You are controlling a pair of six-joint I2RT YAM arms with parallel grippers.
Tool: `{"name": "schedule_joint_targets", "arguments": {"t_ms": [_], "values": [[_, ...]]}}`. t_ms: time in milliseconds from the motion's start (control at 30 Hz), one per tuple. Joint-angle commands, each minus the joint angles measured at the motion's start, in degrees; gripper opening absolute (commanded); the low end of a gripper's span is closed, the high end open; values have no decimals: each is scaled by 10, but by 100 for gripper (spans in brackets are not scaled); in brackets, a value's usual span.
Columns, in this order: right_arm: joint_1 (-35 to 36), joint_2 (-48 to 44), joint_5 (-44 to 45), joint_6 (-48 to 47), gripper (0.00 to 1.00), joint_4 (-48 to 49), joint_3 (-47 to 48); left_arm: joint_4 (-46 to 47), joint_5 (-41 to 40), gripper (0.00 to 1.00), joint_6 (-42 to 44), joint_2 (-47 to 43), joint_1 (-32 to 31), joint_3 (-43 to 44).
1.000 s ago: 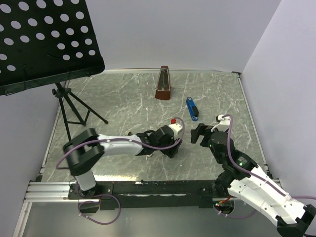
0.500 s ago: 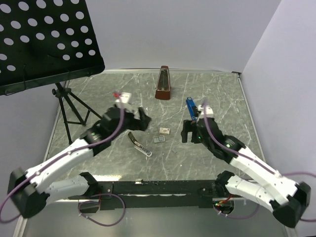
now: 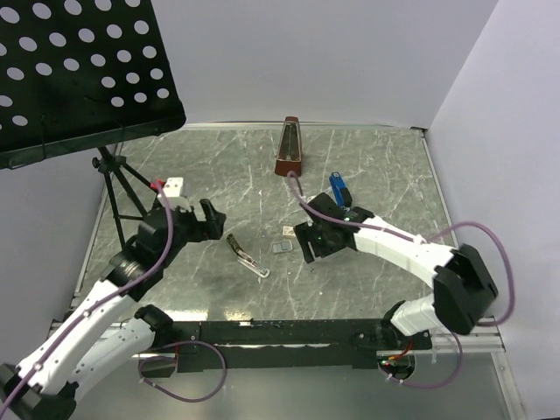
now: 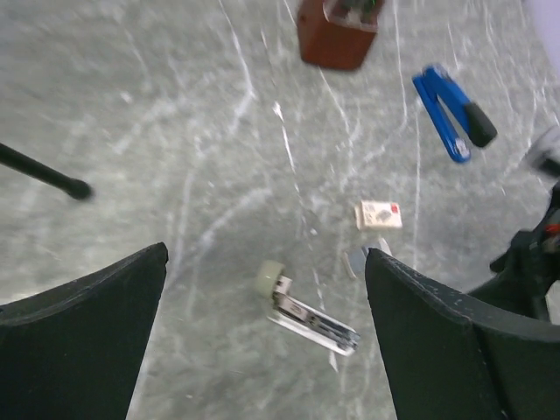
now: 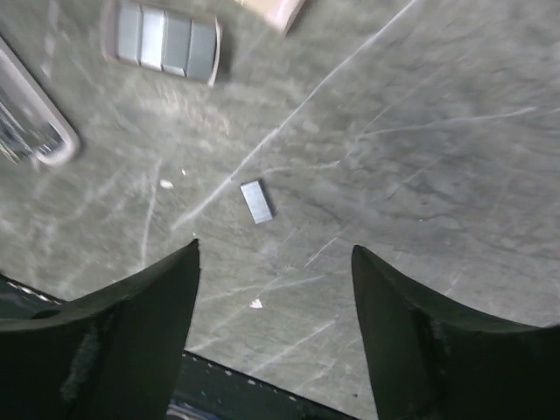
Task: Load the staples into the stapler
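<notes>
Two grippers: both empty above the grey marbled table [image 3: 219,166].
Left gripper [image 4: 265,260]: fingers spread to full width, nothing held; positioned left of the work, apparently to keep it unobstructed.
Right gripper [image 5: 276,252]: fingers apart, nothing between them; hovers over a small grey loose staple strip [image 5: 256,201], probably the next pick.
Staples: tiny whitish cardboard box with red print [image 4: 379,213], on the table between the opened silver stapler [image 4: 308,317] and the blue stapler [image 4: 451,114].
Silver stapler: lies opened, magazine apparently exposed for loading.
View difference: only the right wrist view resolves the loose strip and the silvery rows in the open tray [image 5: 164,48]; only the top view shows both arms.
</notes>
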Motion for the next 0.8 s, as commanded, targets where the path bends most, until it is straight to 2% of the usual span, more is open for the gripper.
{"name": "schedule_joint_targets", "arguments": {"t_ms": [0, 67, 100, 133, 200, 367, 767], "values": [[15, 51, -43, -40, 71, -33, 47, 8, -77, 99, 68, -47, 3, 11], [28, 84, -44, -50, 68, -39, 63, 29, -100, 99, 78, -71, 4, -16], [30, 95, -45, -52, 62, -40, 69, 65, -100, 99, 84, -79, 11, -29], [34, 117, -46, -55, 59, -47, 80, 75, -65, 99, 90, -87, 24, -41], [42, 134, -37, -56, 55, -50, 88, 71, -41, 99, 80, -96, 67, -45], [51, 178, -18, -56, 47, -61, 112, 65, -53, 99, 87, -103, 68, -46], [65, 233, 19, -57, 38, -73, 125, 69, -39, 99, 87, -112, 68, -48]]}}
